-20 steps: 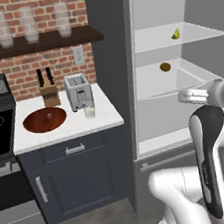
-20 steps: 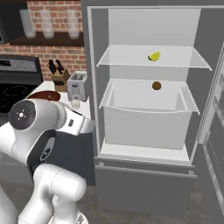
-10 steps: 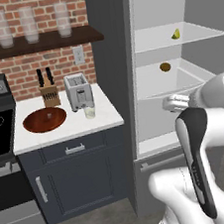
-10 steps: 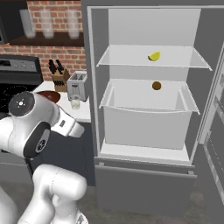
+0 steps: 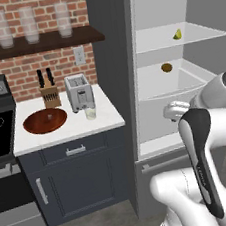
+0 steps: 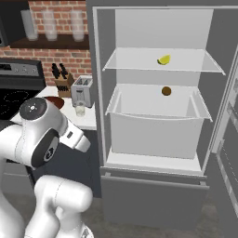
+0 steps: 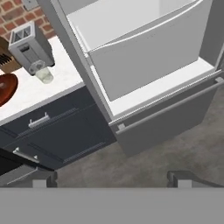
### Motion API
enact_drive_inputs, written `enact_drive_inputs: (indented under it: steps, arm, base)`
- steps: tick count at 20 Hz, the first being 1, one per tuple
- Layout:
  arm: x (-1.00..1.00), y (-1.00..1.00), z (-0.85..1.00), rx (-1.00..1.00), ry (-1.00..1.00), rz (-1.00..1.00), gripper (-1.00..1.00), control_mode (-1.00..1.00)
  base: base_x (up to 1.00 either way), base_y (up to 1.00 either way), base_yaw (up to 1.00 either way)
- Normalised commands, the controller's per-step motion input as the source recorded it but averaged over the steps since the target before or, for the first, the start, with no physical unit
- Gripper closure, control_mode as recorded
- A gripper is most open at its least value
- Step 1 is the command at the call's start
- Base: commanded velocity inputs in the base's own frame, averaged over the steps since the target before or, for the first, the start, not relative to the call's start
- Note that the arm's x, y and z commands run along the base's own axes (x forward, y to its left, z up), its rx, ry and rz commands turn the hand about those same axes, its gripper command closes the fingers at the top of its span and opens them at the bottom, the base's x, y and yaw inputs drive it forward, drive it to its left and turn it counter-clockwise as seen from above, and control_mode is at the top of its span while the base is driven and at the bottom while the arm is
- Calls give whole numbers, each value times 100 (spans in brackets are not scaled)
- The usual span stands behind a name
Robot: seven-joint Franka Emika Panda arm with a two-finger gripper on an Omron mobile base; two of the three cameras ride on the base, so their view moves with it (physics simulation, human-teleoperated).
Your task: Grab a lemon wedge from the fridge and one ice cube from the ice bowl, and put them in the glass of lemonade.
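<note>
The fridge [image 6: 104, 69] stands open, with the lemon wedge [image 6: 163, 60] on its upper shelf, above a round brown fruit [image 6: 166, 91] on the lower shelf. The hand [image 7: 111, 179] is spread wide and empty, low and aimed down at the freezer drawer. Reaching up, it may clip the shelf edge, or knock the tiny wedge backward, or take the brown fruit by mistake
</note>
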Motion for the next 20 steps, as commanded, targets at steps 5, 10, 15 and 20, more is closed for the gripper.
enact_drive_inputs:
  steps: [5, 10, 15, 20]
  arm:
    - [-7, 0, -4, 0, 0, -2, -100, -100]
    - [-2, -1, -7, 0, 0, 0, -100, -100]
    - [0, 0, -9, 0, 0, 0, -100, -100]
    - [0, 0, -3, 0, 0, 0, -100, 100]
  base:
    - [0, 0, 0]
    - [0, 0, 0]
    - [0, 0, 0]
    - [-5, -32, 0]
